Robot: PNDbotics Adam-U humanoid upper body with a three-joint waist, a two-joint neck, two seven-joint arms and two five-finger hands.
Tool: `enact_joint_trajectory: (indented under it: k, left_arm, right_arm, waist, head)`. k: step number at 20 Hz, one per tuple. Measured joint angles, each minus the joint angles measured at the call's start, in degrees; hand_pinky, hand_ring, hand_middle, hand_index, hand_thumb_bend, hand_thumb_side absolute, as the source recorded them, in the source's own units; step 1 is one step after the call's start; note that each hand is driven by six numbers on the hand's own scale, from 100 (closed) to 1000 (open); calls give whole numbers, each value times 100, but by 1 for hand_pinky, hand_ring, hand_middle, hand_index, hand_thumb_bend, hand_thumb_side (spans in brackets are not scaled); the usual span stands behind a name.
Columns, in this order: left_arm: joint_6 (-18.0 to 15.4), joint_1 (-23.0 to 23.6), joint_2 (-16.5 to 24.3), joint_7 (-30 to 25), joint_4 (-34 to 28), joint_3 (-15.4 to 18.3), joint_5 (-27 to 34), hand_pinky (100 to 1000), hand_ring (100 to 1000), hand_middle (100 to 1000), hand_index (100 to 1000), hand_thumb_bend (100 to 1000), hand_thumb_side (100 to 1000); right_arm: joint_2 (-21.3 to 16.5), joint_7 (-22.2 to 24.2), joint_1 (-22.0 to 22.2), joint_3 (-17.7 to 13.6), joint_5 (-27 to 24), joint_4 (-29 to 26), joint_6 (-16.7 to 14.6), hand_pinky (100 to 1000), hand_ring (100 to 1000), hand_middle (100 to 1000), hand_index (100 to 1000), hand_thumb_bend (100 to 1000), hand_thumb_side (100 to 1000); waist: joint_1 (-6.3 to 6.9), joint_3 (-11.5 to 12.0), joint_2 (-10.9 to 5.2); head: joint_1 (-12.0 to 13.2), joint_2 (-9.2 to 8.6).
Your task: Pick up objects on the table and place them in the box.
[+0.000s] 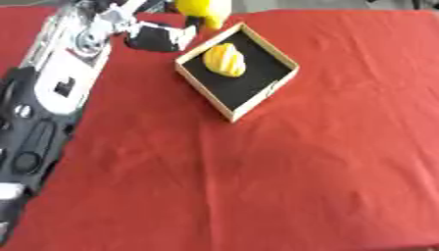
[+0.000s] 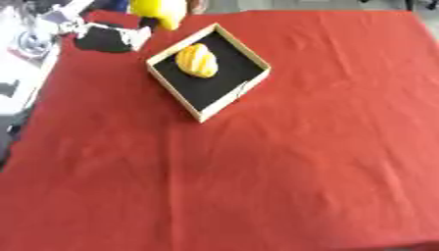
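Cloth (image 1: 283, 176) red, wrinkled, covers table; box (image 1: 190, 74) far middle; left hand (image 1: 158, 37) fingers grasping yellow object (image 1: 206, 9).

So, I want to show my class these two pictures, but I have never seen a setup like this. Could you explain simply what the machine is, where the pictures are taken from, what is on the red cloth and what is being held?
Both pictures come from one stereo camera in a humanoid robot's head, looking down at the table: one from its left eye, one from its right, taken at the same moment. That is why they look almost alike.

The black and silver limb along the left side is the robot's left arm. Its left hand is at the far edge, beside a yellow object, but whether it is gripping it is unclear. The right hand does not appear.

The table has a red cloth. On it sits a shallow wooden box with a dark floor, turned at an angle. Inside lies a yellow ridged item, already put away.
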Motion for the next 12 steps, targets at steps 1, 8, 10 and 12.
enact_joint_trajectory:
  k: [1,8,10,12]
  left_arm:
    - [-9,-27,-47,11,169,42,-87,735,645,606,675,100,222]
    - [-82,-175,-200,348,1123,343,-836,740,675,628,705,100,162]
    - [-125,-176,-201,521,1326,395,-1121,745,687,638,715,100,154]
    - [-179,-175,-206,678,1495,432,-1369,751,700,652,725,100,158]
  right_arm:
    - [36,25,-31,19,-31,0,6,922,849,617,774,100,504]
    - [258,163,-209,96,-182,0,125,926,852,616,773,100,511]
    - [287,193,-211,111,-198,0,156,927,854,615,772,100,512]
    - [303,216,-212,120,-199,0,181,928,855,615,772,100,513]
  waist:
    - [-13,-65,17]
    - [-32,-357,114]
    - [-24,-375,130]
    - [-13,-375,146]
  head:
    - [72,-13]
    - [412,-108]
    - [441,-132]
    - [451,-135]
